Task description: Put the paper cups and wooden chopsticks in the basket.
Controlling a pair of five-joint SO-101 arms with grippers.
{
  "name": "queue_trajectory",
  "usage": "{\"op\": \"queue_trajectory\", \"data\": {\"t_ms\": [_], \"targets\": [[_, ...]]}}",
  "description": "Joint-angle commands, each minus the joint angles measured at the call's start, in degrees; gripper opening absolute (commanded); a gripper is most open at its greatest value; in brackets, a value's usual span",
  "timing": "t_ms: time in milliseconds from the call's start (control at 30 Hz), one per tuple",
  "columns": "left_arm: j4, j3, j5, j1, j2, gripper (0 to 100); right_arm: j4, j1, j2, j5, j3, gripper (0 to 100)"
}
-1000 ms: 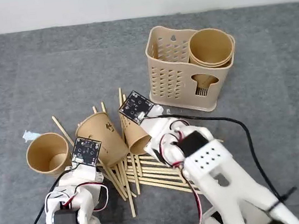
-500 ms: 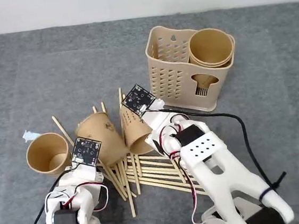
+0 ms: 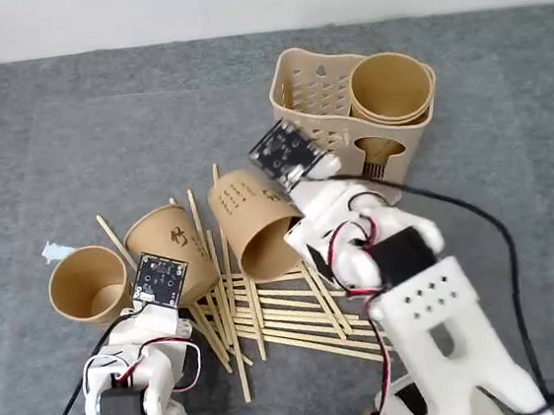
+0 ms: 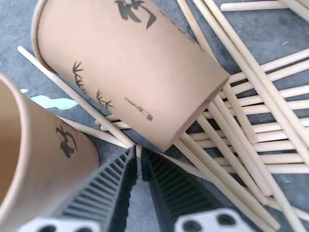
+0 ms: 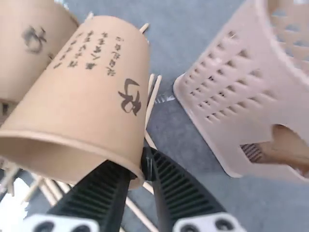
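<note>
Down at the near edge, the left gripper (image 4: 136,162) sits low, its jaws all but together and gripping nothing, tips just short of a brown paper cup lying on its side (image 4: 130,72) across the pale wooden chopsticks (image 3: 288,315). Beside it on the left, an upright brown paper cup (image 3: 87,282) stands on the grey felt-like table cover (image 3: 101,137), a small light-blue scrap (image 3: 59,251) near it. Further out, the right gripper (image 5: 144,166) is clamped on the rim of a third brown paper cup with dark characters (image 5: 91,101), tipped sideways over the chopsticks. Beyond that stands the beige perforated plastic basket (image 3: 321,153), with a stack of brown paper cups (image 3: 390,87) in its right compartment.
</note>
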State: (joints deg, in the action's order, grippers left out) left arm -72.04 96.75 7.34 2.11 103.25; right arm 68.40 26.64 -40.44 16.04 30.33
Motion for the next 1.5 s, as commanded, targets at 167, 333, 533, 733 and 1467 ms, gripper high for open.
{"op": "queue_trajectory", "data": {"t_ms": [167,333,533,733,1467], "targets": [[-0.2,-0.3,0.1,0.3,0.8,2,21.8,-8.3,6.2,-6.0,-36.3,0.9],[-0.2,-0.3,0.1,0.3,0.8,2,33.3,-13.7,16.9,-8.2,-57.4,0.9],[-0.2,-0.3,0.1,0.3,0.8,2,34.4,-20.4,24.2,-10.2,-68.8,0.9],[-0.2,-0.3,0.1,0.3,0.8,2,34.4,-24.4,25.8,-11.9,-69.2,0.9],[-0.2,-0.3,0.1,0.3,0.8,2,33.4,-32.0,35.6,-12.8,-68.9,1.8]]}}
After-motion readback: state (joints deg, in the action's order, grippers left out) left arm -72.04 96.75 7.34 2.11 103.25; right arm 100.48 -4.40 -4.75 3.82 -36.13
